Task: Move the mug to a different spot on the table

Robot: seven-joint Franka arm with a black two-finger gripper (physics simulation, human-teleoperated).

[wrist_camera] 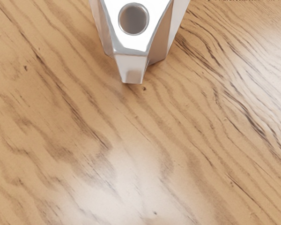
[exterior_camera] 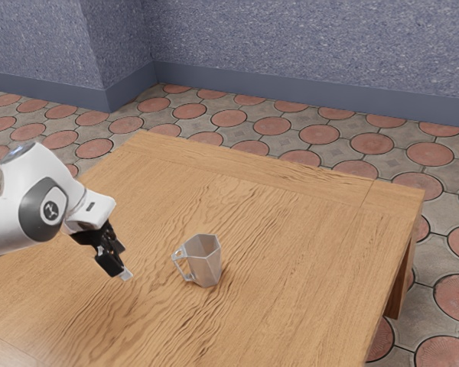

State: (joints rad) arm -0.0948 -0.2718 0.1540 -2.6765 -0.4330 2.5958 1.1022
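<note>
- The black two-finger pincer [exterior_camera: 120, 271] hangs at the end of the white robot arm [exterior_camera: 30, 210], tilted down and toward the exterior view's right. It is low over the wood.
- Seen from the side as it is, I cannot tell whether the pincer stands wide or narrow. Nothing is held in it.
- Just beyond the pincer, apart from it and with bare wood between, stands the grey faceted mug [exterior_camera: 202, 261] [wrist_camera: 165, 33].
- The mug is upright with its mouth open upward, and its angular walls narrow toward the base.
- The mug's handle [exterior_camera: 181, 266] [wrist_camera: 131, 65] points back toward the pincer. In the wrist view it faces the hand head-on, with a round opening showing above it.
- The mug rests on the light brown, strongly grained wooden table [exterior_camera: 306, 229] [wrist_camera: 131, 159], in the nearer half of the top. It is well apart from the far edge and from the edge at the exterior view's right.
- Around the table lies a floor of grey tiles with red-brown discs [exterior_camera: 321, 134].
- Behind it rises a blue-grey speckled wall [exterior_camera: 291, 38] with a darker skirting along its foot.
</note>
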